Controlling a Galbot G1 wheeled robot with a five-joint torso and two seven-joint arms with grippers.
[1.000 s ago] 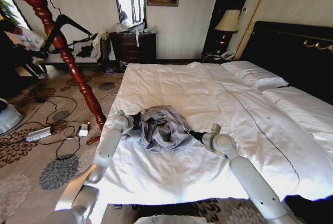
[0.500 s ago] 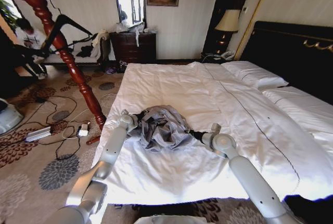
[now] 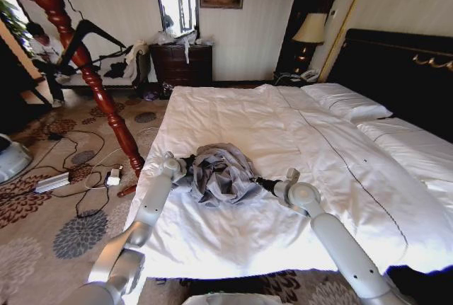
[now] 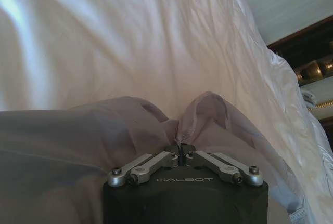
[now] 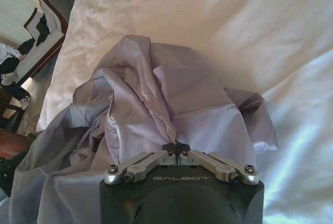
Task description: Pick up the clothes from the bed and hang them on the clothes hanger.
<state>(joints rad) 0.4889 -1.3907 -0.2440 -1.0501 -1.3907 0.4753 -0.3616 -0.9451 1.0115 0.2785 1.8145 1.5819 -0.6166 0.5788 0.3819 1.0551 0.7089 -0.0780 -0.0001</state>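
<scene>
The clothes, a light grey jacket (image 3: 219, 174), lie bunched in a heap on the white duvet of the bed (image 3: 283, 135), near its left front part. My left gripper (image 3: 190, 160) is at the heap's left side, shut on a fold of the grey cloth (image 4: 208, 115). In the left wrist view my left gripper (image 4: 179, 149) pinches that fold between its closed tips. My right gripper (image 3: 258, 181) is at the heap's right side, and in the right wrist view my right gripper (image 5: 177, 148) is shut on the jacket (image 5: 156, 94). A black clothes hanger (image 3: 99, 35) hangs on the coat stand at far left.
A red-brown wooden coat stand (image 3: 88, 71) leans across the left, beside the bed's left edge. Cables and a power strip (image 3: 53, 181) lie on the patterned carpet. A dark dresser (image 3: 182, 63), a lamp (image 3: 309, 29), pillows (image 3: 347, 100) and the black headboard (image 3: 403, 71) stand beyond.
My left arm has moved a little inward toward the heap, and the jacket is bunched slightly tighter between the two grippers. The right arm has hardly moved.
</scene>
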